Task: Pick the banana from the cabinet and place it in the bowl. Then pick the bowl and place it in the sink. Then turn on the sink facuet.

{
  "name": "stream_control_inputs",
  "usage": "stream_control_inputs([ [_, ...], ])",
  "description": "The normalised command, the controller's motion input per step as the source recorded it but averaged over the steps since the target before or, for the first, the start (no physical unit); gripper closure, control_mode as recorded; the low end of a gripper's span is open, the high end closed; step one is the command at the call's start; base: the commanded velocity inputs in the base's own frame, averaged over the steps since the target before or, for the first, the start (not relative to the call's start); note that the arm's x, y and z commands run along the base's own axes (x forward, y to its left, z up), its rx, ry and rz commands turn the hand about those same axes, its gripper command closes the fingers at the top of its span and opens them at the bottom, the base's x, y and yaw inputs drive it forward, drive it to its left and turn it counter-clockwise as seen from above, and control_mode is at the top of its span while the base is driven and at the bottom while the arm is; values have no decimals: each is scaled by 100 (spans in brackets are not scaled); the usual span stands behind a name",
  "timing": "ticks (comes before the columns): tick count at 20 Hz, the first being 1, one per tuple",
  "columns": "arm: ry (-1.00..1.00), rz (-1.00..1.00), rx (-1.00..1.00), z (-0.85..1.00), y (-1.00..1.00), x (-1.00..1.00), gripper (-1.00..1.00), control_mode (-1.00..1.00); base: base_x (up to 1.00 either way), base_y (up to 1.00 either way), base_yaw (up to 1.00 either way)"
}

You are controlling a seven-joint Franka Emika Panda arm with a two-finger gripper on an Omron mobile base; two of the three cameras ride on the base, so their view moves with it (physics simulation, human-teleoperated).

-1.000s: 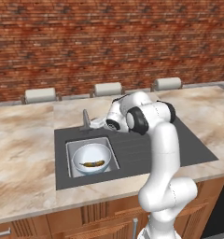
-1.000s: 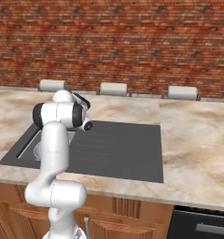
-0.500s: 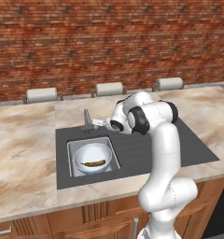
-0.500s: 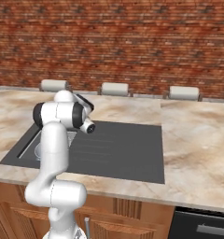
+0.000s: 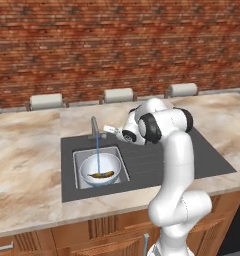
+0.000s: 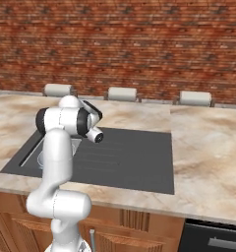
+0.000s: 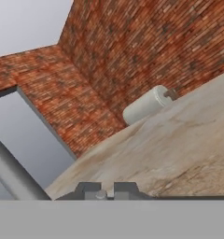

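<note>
The robot's dark two-finger pincer (image 7: 106,191) is closed tight and holds nothing, right beside the slim grey metal tap (image 5: 94,128). A thin blue stream of water (image 5: 97,152) runs down into the round white bowl (image 5: 100,167) in the pale grey sink (image 5: 77,170), where the small brown-yellow banana (image 5: 102,174) lies.

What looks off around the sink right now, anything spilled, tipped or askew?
Nothing stands out. The bowl sits upright in the sink with the banana inside it, and a thin stream from the faucet falls straight into the bowl. The shut gripper is beside the faucet.
</note>
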Motion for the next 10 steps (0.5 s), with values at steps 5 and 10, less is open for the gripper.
stream_control_inputs([
  [5,1,0,1,-14,-42,0,100,-100,0,0,0],
  [10,0,-1,2,0,-9,0,100,-100,0,0,0],
])
